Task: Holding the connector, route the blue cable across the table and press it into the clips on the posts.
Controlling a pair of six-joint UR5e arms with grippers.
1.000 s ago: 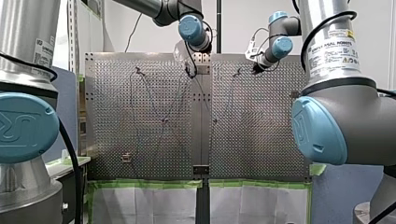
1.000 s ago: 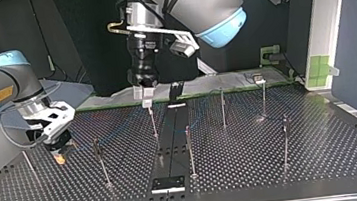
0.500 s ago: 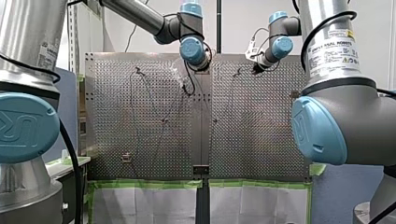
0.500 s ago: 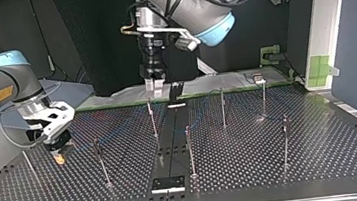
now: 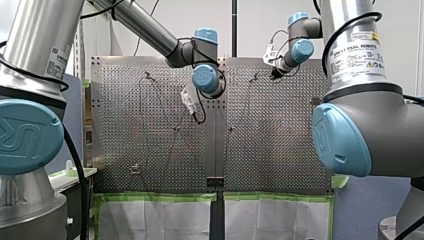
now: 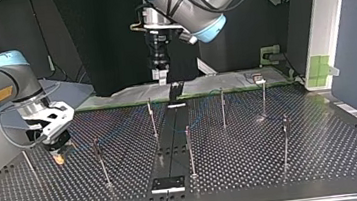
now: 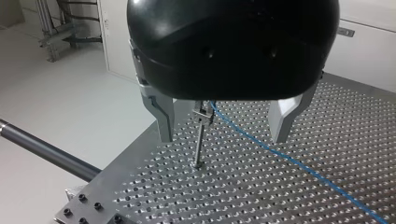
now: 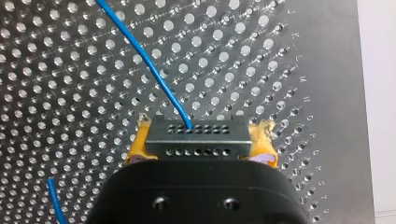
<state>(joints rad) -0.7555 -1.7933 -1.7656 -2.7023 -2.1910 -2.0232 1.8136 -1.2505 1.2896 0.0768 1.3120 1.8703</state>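
Note:
My right gripper (image 8: 198, 156) is shut on the grey connector (image 8: 196, 135), which sits between its yellow pads. The blue cable (image 8: 144, 65) leaves the connector's face and runs out over the perforated table (image 8: 280, 56). In the top view this gripper (image 6: 59, 154) hangs low over the table at the left. My left gripper (image 7: 223, 140) is open, with nothing between its metal fingers. A thin post (image 7: 200, 140) stands on the table below and beyond its fingers. The cable (image 7: 280, 156) sits in that post's clip. In the top view the left gripper (image 6: 161, 78) hangs high at the back middle.
Several thin posts stand on the table (image 6: 324, 165), among them one (image 6: 152, 117) near the middle, one (image 6: 100, 161) further left and one (image 6: 285, 139) at the right. A black strip (image 6: 171, 146) runs down the middle. A dark bar (image 7: 46, 149) lies past the table's edge.
My left arm has lifted off the middle post and drawn back toward the top view's far side, fingers still open. The right arm and the connector have not moved.

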